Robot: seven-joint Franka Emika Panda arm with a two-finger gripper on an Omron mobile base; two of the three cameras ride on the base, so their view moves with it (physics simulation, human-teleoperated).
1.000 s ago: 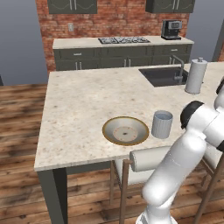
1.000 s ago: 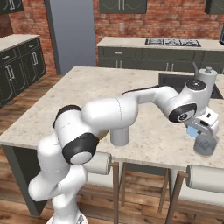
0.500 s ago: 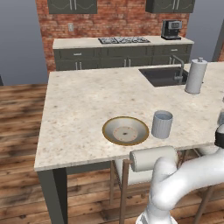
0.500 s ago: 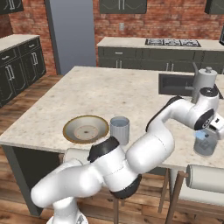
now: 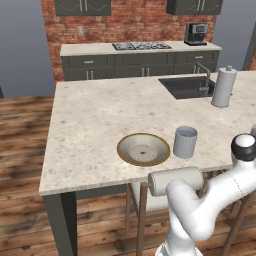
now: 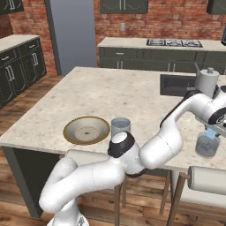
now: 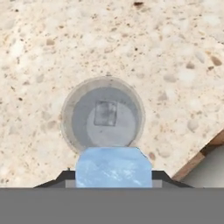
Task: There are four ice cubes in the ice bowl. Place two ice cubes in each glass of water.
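From the hand view, the gripper point(image 7: 113, 177) pinches a light-blue ice cube point(image 7: 113, 167) right over the open mouth of a glass of water point(image 7: 103, 116), and a second, greyer cube point(image 7: 105, 113) lies square at the bottom of that glass. The right base view shows the same tumbler point(image 6: 207, 145) upright near the right edge of the speckled counter point(image 6: 114, 92), with the gripper point(image 6: 211, 132) just above its rim and the held cube point(image 6: 210, 132) a small blue patch. The left base view gives the other glass point(image 5: 185, 142), upright just beside the ice bowl point(image 5: 143, 149), whose golden-brown rim rings a pale inside. The white knobbed cylinder point(image 5: 223, 87) stands by the sink point(image 5: 189, 86), well apart.
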